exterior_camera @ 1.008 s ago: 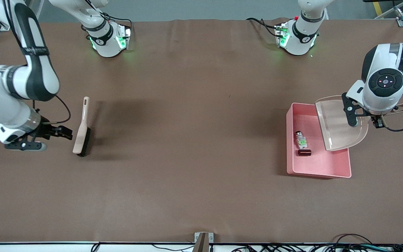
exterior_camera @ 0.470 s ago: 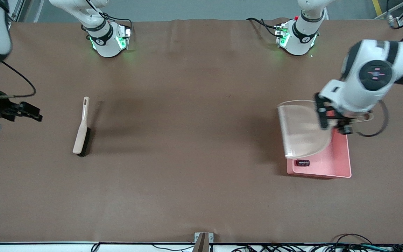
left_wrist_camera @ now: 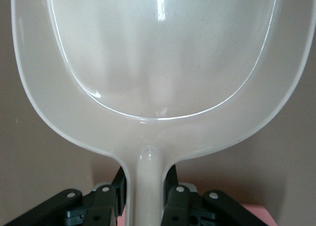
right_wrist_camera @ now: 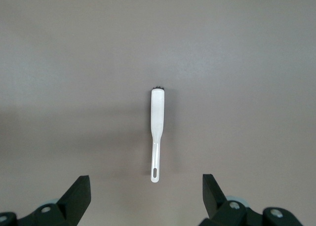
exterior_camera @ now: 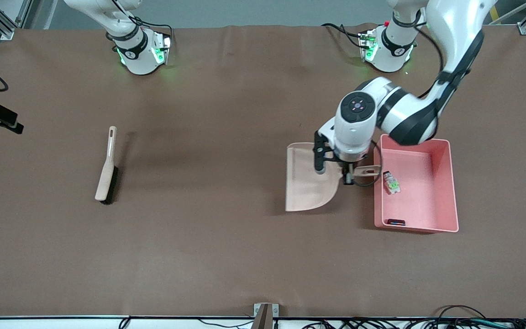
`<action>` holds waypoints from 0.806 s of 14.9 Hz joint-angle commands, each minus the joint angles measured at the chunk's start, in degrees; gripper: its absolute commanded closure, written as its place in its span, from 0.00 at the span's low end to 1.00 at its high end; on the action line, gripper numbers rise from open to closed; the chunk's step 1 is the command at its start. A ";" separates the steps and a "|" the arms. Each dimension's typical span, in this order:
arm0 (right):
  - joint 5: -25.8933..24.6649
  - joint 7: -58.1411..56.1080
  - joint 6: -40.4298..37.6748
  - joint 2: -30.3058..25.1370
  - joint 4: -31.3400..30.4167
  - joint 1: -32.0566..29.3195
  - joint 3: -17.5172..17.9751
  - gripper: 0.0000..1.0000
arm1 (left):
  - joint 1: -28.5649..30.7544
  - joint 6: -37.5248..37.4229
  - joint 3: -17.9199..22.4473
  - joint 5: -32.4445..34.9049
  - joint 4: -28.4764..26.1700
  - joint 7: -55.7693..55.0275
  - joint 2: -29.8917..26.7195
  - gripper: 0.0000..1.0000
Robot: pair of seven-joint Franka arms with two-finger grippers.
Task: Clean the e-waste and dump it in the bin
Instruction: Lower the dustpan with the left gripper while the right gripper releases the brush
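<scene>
Now the wide brown table point(exterior_camera: 226, 256) carries the pink rectangular plastic bin point(exterior_camera: 445, 183) toward the left arm's end, and both e-waste parts lie inside it: the white-grey part with a green patch point(exterior_camera: 391, 183) and, nearer the front camera, the dark block point(exterior_camera: 396, 222). Just beside the bin, the left gripper point(exterior_camera: 348, 176) is clamped on the handle of the beige plastic dustpan point(exterior_camera: 306, 183), whose long axis points toward the right arm's end. I judge putting it down comes next; free table surrounds it. The right gripper point(right_wrist_camera: 145, 196) hangs spread and empty over the pale brush point(exterior_camera: 107, 169).
</scene>
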 commanded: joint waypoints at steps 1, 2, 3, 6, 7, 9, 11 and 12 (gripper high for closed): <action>-0.66 -0.58 -1.36 1.01 3.27 -0.72 0.70 0.00 | 1.46 4.20 -0.29 3.23 1.12 -0.12 4.35 1.00; -0.75 -0.32 -1.45 1.01 3.45 -0.63 0.70 0.00 | 1.20 6.13 -0.20 3.41 0.24 -0.47 4.44 1.00; -1.01 -0.14 -1.36 0.84 3.45 -0.63 0.53 0.00 | 1.12 7.02 -0.12 3.68 -0.29 -1.52 4.62 1.00; -2.33 -0.05 -1.71 0.58 2.40 -0.46 0.79 0.00 | 1.03 7.03 0.06 5.61 -0.64 -3.28 5.85 0.99; -2.24 0.12 -1.36 0.14 1.96 -0.20 0.96 0.00 | 0.94 7.03 0.15 5.70 -0.64 -3.46 6.20 0.99; -2.33 0.13 1.00 -1.52 -0.40 -0.02 1.05 0.00 | 0.94 6.94 0.24 6.75 -0.38 -4.86 7.08 0.99; -2.33 0.04 2.42 -4.68 -5.23 -0.19 0.97 0.00 | 0.59 7.03 0.24 8.94 -0.21 -7.76 8.65 0.99; -2.33 -0.22 2.51 -5.40 -6.04 -0.11 0.97 0.00 | 0.59 7.03 0.24 10.87 -0.03 -9.68 9.62 0.99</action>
